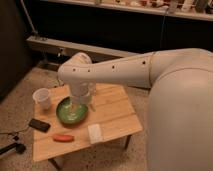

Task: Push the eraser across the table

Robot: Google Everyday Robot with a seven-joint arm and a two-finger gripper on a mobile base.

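Your gripper (80, 101) hangs over the green bowl (62, 115) on the table (117, 112); it is partly open. The white eraser (95, 133) lies near the front edge, apart from the gripper, so the push seems not yet begun.

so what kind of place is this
Probably an indoor lab or workshop: speckled floor, a cluttered shelf at the back, and a low wooden table. The gripper hangs over the green bowl.
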